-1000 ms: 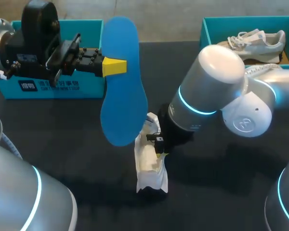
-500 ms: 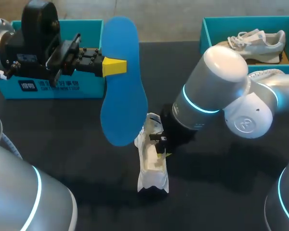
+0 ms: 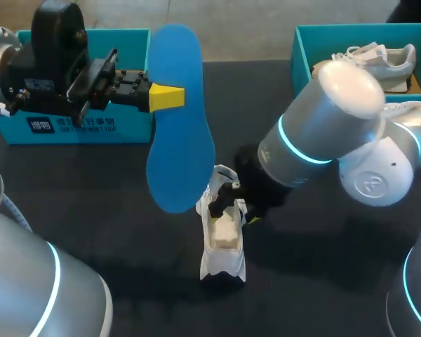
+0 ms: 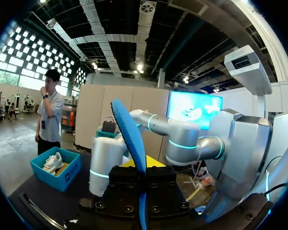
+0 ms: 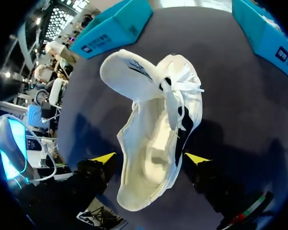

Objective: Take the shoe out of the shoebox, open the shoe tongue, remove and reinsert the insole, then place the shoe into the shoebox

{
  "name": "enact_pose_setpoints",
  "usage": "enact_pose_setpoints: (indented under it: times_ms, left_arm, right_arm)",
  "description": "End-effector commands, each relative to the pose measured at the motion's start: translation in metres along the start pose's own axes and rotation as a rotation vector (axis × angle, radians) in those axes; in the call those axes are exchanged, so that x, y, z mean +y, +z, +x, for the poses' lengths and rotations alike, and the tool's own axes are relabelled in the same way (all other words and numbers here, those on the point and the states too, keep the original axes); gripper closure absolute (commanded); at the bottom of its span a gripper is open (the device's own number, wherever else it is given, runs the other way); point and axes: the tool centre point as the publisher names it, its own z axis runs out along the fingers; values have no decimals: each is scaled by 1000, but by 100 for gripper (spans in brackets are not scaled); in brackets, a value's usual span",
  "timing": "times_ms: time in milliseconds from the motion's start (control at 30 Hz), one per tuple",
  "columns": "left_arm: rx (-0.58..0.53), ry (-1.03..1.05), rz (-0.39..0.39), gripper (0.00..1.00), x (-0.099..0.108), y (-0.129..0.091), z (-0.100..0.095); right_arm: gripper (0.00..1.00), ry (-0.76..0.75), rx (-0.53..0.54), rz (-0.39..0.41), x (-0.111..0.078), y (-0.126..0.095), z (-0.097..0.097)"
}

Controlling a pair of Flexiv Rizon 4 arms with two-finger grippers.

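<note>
A white shoe [image 3: 222, 242] stands on the dark table with its tongue pulled up; in the right wrist view the shoe [image 5: 156, 139] shows its open inside. My right gripper [image 3: 238, 206] hangs over its heel end, open. Its yellow tips straddle the shoe, the right gripper [image 5: 151, 158] standing a little apart from both sides. My left gripper [image 3: 167, 97] holds the blue insole [image 3: 175, 119] up above the table, shut on it. In the left wrist view the insole [image 4: 129, 139] rises edge-on from the left gripper [image 4: 142, 184].
A blue shoebox [image 3: 77, 126] stands at the back left behind my left arm. A second blue box [image 3: 305, 38] at the back right holds a pale sneaker [image 3: 375, 60]. The right arm's bulky joints hang over the table's right half.
My right gripper has opened wide and let go of the shoe. The right arm has risen a little. The left arm and the insole have kept still.
</note>
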Motion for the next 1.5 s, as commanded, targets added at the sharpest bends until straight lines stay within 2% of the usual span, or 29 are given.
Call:
enact_pose_setpoints:
  times_ms: [33, 200, 433, 500, 567, 600, 1033, 1067, 1233, 1267, 1500]
  left_arm:
    - [2, 0, -3, 100, 0, 1, -1]
    - [2, 0, -3, 100, 0, 1, -1]
    - [2, 0, -3, 100, 0, 1, -1]
    - [2, 0, -3, 100, 0, 1, -1]
    - [2, 0, -3, 100, 0, 1, -1]
    - [2, 0, -3, 100, 0, 1, -1]
    - [2, 0, -3, 100, 0, 1, -1]
    - [2, 0, -3, 100, 0, 1, -1]
    - [2, 0, -3, 100, 0, 1, -1]
    - [26, 55, 21, 100, -5, 0, -1]
    - [40, 228, 32, 100, -10, -6, -21]
  right_arm:
    - [0, -7, 78, -23, -11, -24, -16]
    - [0, -7, 179, -53, -13, -42, -23]
    - [0, 5, 226, -41, -12, -58, -29]
    - [0, 3, 301, -52, -13, -62, -33]
    - [0, -9, 447, -80, -13, -67, -36]
    - [0, -10, 476, -104, -13, -73, -37]
    - [0, -10, 476, -104, -13, -73, -37]
    - [0, -9, 542, -92, -11, -70, -35]
    - [0, -22, 696, -116, -6, -74, -30]
    - [0, -23, 711, -116, -6, -76, -30]
    - [0, -25, 773, -99, -3, -85, -25]
